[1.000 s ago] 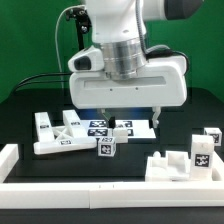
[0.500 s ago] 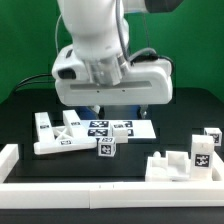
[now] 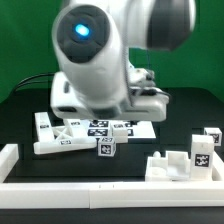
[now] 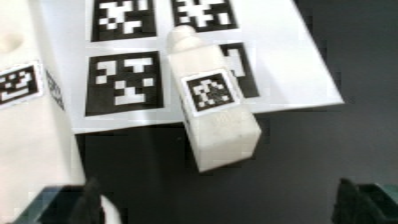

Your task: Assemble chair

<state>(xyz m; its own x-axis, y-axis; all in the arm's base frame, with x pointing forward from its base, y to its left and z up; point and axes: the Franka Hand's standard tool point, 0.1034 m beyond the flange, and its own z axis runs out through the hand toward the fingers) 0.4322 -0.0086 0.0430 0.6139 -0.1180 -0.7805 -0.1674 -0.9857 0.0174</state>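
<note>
hand (image 4: 222, 205) fully spread, empty, above marker board (image 4: 125, 60) edge | block (image 4: 214, 100) at the board's edge | panel (image 3: 52, 138) just beside the board | other pieces (image 3: 190, 160) well apart from the board | judged: one leg joined to the seat, no part grasped, rest of chair left to build
</note>
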